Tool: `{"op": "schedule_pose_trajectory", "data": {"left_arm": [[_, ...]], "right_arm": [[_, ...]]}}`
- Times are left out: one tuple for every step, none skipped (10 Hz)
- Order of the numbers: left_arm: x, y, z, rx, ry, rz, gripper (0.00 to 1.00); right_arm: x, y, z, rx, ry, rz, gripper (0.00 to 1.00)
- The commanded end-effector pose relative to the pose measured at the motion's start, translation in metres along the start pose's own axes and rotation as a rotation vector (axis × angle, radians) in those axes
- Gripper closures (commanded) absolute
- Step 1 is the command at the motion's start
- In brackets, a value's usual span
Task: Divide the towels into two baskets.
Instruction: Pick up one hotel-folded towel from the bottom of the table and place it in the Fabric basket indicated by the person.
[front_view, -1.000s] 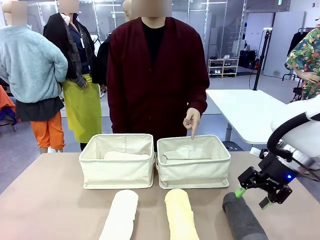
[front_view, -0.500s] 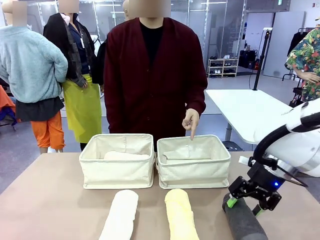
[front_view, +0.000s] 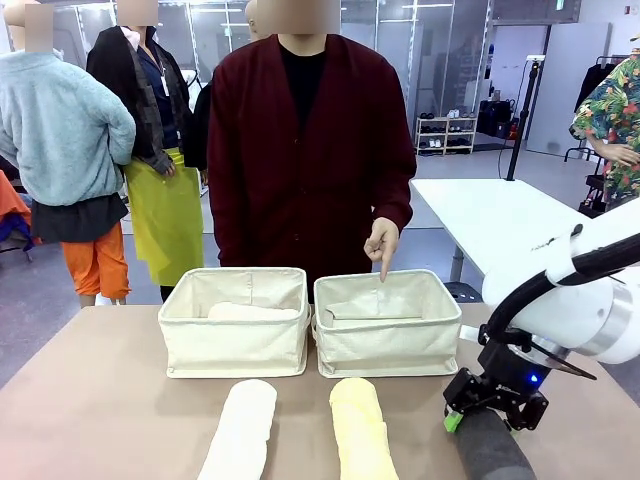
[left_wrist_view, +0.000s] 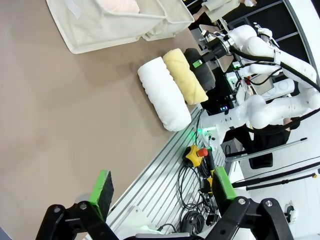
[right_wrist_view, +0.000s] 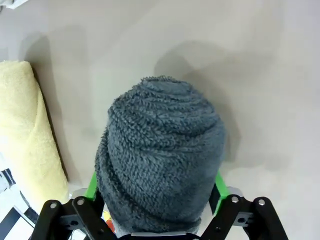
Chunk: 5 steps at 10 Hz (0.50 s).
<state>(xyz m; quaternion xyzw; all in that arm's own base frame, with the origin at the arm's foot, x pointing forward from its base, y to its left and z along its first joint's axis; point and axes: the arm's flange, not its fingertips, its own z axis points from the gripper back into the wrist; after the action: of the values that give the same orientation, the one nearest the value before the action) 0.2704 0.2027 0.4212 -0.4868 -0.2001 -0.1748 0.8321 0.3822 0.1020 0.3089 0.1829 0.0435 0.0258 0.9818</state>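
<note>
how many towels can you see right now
4: a pale towel in the left basket, the white towel and the yellow towel on the table near the front edge, the dark grey towel gripped by the right pincer. Basket walls could hide more.

The far end of the dark grey towel (front_view: 492, 452) is hidden under the right claw (front_view: 488, 418), and its near end is cut off by the lower picture edge. In the right wrist view this towel covers the green pads (right_wrist_view: 91, 186); only thin strips show at both sides. Left of the claw, the yellow towel (front_view: 360, 430) and the white towel (front_view: 242, 430) are also cut off below.
</note>
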Motion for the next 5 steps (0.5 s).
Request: {"op": "schedule_pose_trajectory", "data": {"left_arm": [[-0.0017, -0.0026, 0.0031, 0.004, 0.004, -0.007, 0.00], [-0.0017, -0.0026, 0.0031, 0.004, 0.004, -0.007, 0.00], [-0.0017, -0.0026, 0.0031, 0.004, 0.004, -0.007, 0.00], [-0.0017, -0.0026, 0.0031, 0.004, 0.004, -0.007, 0.00], [-0.0017, -0.0026, 0.0031, 0.004, 0.004, -0.007, 0.00]], "right_arm": [[-0.0331, 0.0031, -0.0120, -0.054, -0.009, -0.008, 0.60], [-0.0352, 0.0039, -0.0114, -0.057, 0.001, -0.006, 0.93], [-0.0366, 0.0045, -0.0110, -0.062, -0.001, -0.005, 1.00], [-0.0387, 0.0052, -0.0093, -0.068, -0.001, 0.002, 1.00], [-0.0408, 0.0068, -0.0052, -0.073, 0.002, 0.008, 1.00]]}}
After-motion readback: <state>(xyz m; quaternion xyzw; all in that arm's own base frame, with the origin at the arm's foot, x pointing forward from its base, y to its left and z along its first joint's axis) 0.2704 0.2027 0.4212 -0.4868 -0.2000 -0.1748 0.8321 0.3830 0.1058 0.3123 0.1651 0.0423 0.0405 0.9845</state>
